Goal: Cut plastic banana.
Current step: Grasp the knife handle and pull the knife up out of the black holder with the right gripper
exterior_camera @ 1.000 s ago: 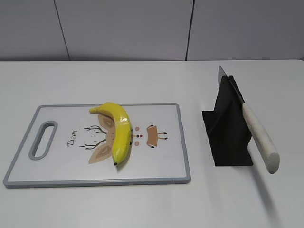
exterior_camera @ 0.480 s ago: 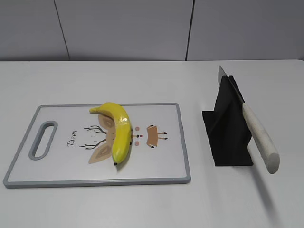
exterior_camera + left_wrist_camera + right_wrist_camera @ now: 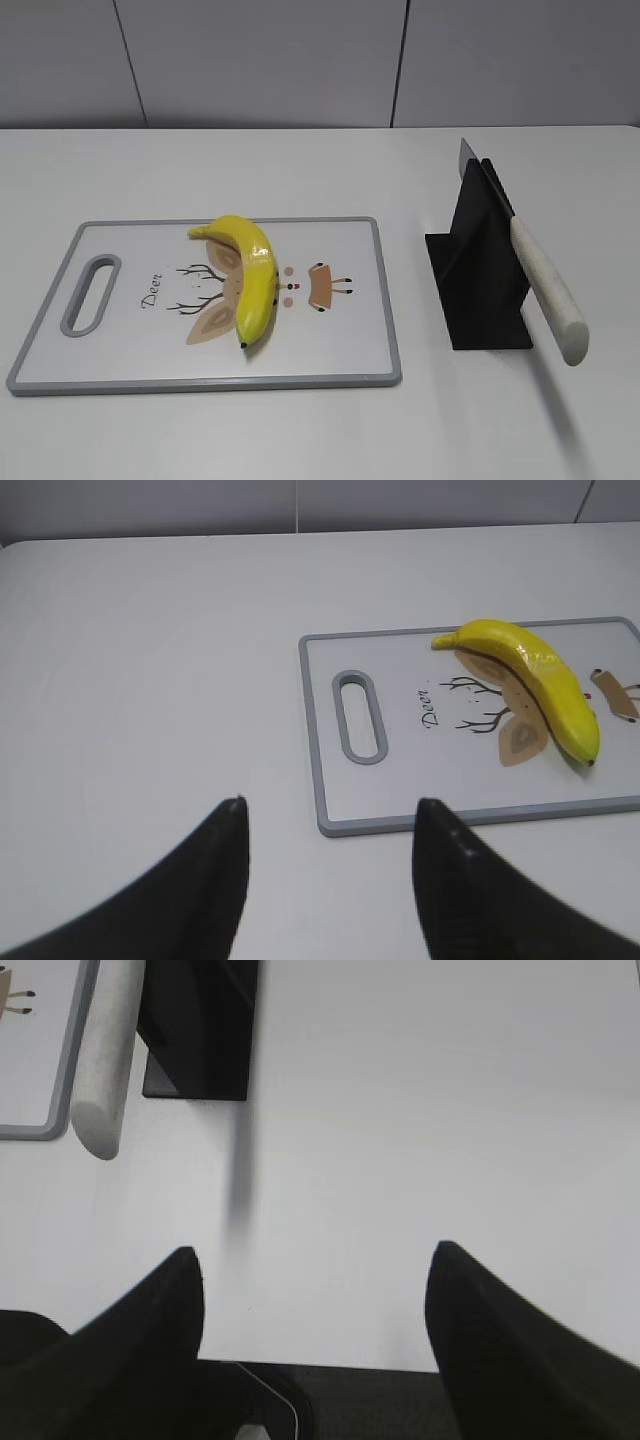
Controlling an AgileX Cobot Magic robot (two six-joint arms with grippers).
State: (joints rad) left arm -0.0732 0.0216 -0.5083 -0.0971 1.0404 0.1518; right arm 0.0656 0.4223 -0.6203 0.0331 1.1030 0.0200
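The plastic banana (image 3: 250,277) lies on a white cutting board (image 3: 340,350) with a grey rim, near the board's middle, resting over a printed deer design, to the right of the word "Deer". Its stem end points toward the far edge of the board and its other tip toward the near edge, and it looks whole and uncut. The board has a slotted handle (image 3: 90,294) at its left end. To the right of the board, apart from it, stands a black knife stand (image 3: 478,272) on the white table (image 3: 300,170). A knife (image 3: 545,288) with a speckled white handle leans in the stand, blade up toward the far side and handle sloping out past the stand's near right corner.

The left gripper (image 3: 330,825) hovers over bare table left of the board's handle end, its two dark fingers spread and holding nothing. The right gripper (image 3: 315,1270) hangs over bare table right of the knife stand, fingers likewise spread wide and empty; the knife's blade is largely hidden in that wrist view.
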